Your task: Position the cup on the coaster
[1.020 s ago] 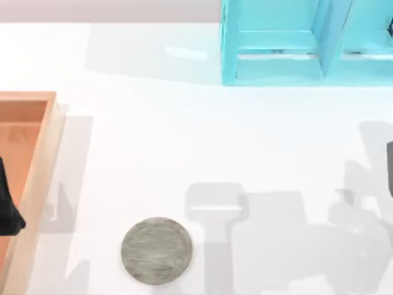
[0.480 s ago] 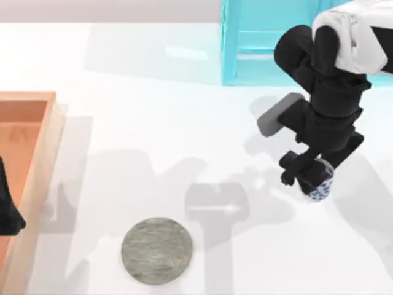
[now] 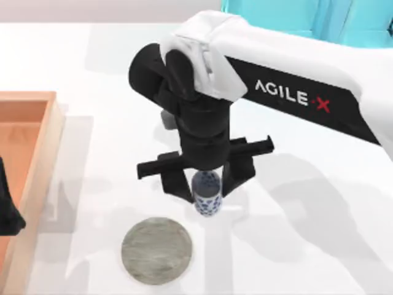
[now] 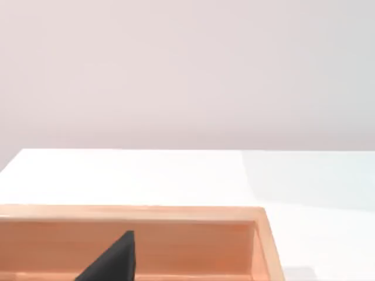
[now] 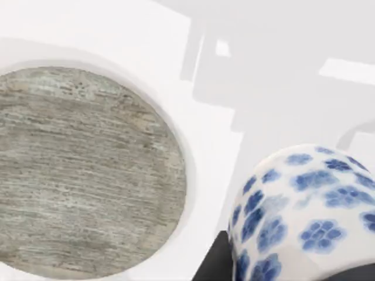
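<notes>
Holding the small white blue-patterned porcelain cup [image 3: 207,194] clenched, our right gripper [image 3: 206,184] hangs just beyond the flat grey stone-textured coaster [image 3: 156,250], toward its right; left arm parked.

Right arm reaches in from top view's right, white-sleeved link over black wrist, gripper pointing down at table's middle. Right gripper [image 3: 207,184] with black fingers [image 3: 175,183] clamped either side of cup [image 3: 207,193]. Left arm parked at table's far left edge; left gripper [image 3: 7,212] seen only as dark tip.
</notes>
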Controlling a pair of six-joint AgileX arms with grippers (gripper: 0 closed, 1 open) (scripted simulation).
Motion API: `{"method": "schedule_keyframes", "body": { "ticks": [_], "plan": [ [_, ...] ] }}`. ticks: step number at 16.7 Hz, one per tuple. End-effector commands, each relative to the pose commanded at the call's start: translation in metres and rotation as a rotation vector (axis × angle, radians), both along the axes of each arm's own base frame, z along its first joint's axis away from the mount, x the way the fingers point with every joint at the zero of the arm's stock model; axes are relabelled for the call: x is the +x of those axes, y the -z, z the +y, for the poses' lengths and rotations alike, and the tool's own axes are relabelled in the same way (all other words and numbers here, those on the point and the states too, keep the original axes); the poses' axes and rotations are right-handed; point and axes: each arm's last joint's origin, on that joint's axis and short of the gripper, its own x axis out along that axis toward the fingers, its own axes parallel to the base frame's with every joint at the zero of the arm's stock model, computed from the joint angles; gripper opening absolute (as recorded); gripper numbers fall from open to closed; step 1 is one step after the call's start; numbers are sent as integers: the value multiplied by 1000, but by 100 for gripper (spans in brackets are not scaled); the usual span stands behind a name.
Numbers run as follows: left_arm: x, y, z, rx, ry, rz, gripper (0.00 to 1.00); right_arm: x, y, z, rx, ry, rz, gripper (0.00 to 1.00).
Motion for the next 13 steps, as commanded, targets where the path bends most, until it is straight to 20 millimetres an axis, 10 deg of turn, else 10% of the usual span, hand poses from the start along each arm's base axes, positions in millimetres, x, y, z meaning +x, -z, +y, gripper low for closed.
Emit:
{"method": "schedule_keyframes", "body": {
  "ticks": [6,13],
  "plan": [
    [0,0,0,0,0,0,100,-42,-18,58,43,192,-69,0],
    [0,0,0,0,0,0,100,-46,-21,63,53,213,-76,0]
  ]
}}
